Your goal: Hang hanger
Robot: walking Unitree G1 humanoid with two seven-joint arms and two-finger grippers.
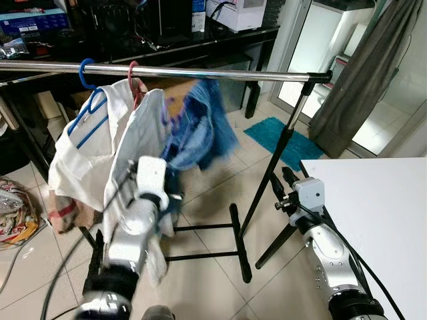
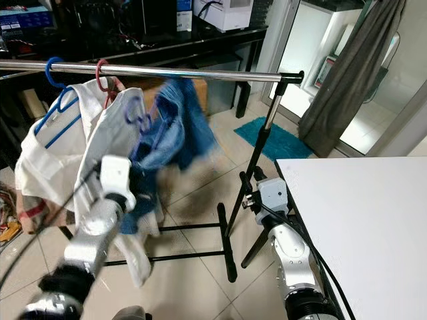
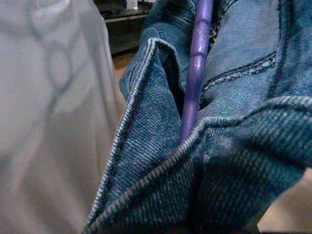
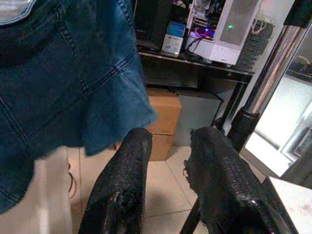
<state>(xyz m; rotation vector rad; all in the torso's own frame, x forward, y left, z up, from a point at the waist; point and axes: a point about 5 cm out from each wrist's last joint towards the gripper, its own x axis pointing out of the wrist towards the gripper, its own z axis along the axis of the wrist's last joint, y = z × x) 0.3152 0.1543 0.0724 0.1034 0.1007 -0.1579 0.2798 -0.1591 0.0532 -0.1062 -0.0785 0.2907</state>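
My left gripper (image 2: 137, 190) seems clamped on the denim-draped purple hanger (image 2: 137, 113), blurred at seven o'clock below the rail (image 2: 200, 72), not yet hooked; right gripper (image 4: 170, 180) idles part-open.

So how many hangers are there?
3: a blue hanger and a red hanger hooked on the rail, a purple hanger inside the jeans. Clothes may hide more.

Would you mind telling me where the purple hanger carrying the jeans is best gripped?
Grip the purple hanger on its bare shaft just above the denim, coming from below on the robot's side. The jeans wrap the lower part, leaving that straight stem exposed.
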